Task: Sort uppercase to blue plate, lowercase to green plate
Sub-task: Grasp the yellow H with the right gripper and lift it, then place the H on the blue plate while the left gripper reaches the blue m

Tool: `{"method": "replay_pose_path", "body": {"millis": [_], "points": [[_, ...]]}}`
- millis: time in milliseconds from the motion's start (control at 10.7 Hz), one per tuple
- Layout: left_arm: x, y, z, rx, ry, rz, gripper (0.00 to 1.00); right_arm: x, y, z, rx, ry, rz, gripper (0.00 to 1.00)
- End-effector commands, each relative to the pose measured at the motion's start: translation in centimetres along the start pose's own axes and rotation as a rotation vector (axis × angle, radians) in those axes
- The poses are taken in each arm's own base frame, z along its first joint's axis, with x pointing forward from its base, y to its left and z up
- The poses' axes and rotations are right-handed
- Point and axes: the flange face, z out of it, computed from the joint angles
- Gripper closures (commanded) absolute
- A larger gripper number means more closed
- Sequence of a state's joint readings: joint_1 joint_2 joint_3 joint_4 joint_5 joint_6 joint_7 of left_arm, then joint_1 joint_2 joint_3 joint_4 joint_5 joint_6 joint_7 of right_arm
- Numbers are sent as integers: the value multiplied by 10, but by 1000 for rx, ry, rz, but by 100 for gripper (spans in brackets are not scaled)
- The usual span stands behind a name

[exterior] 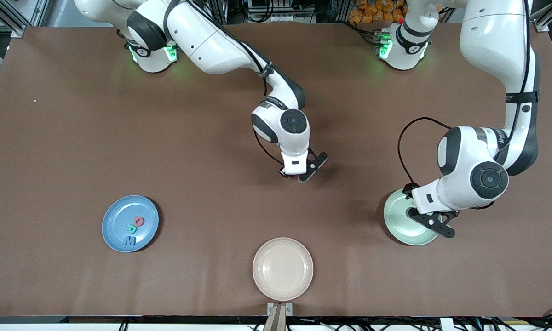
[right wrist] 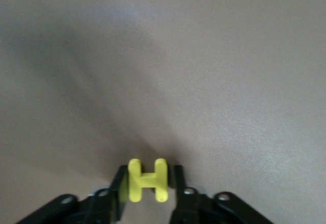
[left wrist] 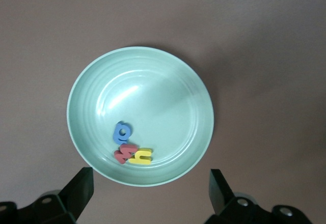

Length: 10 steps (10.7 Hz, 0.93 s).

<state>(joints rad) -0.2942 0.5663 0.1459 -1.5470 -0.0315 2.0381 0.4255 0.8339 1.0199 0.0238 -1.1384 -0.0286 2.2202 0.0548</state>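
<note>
Right gripper (right wrist: 147, 183) sits low at table centre, fingers clamped on yellow H (right wrist: 147, 179); bare brown table (exterior: 202, 184) all round it, open path toward blue plate (exterior: 115, 220). Beige plate (exterior: 283, 269) lies nearer the camera, off that path. Left gripper (left wrist: 150, 191) hangs wide open over green plate (exterior: 398, 216), blocking access from above; left arm covers that plate's edge.

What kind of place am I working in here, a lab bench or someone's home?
Most likely a robotics lab bench. Two fixed arms share a brown-covered table, with aluminium framing and cabling at its edges. The right gripper grips a yellow H; the left gripper hangs open over the green plate.
</note>
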Motion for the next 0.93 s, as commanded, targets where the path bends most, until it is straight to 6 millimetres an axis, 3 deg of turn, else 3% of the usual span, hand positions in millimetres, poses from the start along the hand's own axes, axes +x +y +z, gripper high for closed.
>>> {"method": "replay_pose_path", "body": {"millis": [0,93,187,374,467,747,841], "points": [[3,24,-8,-33,4,8,0,-2,5,-2,6,-33,3,100],[6,32,-8,-38,5,21,0,-2,15,-8,2,-45,14,100],[11,46,-6,-43,6,60,0,-2,37,-17,2,-57,46,100],[29,105,-3,-72,9,144,0,-5,110,-53,1,-75,139,100],[34,122,0,-83,9,171,0,-12,153,-72,-3,-92,191,100],[52,208,7,-112,23,312,0,-53,299,-110,-21,-126,354,100],[59,244,9,-57,46,411,0,-74,358,-121,-26,-110,436,100]]}}
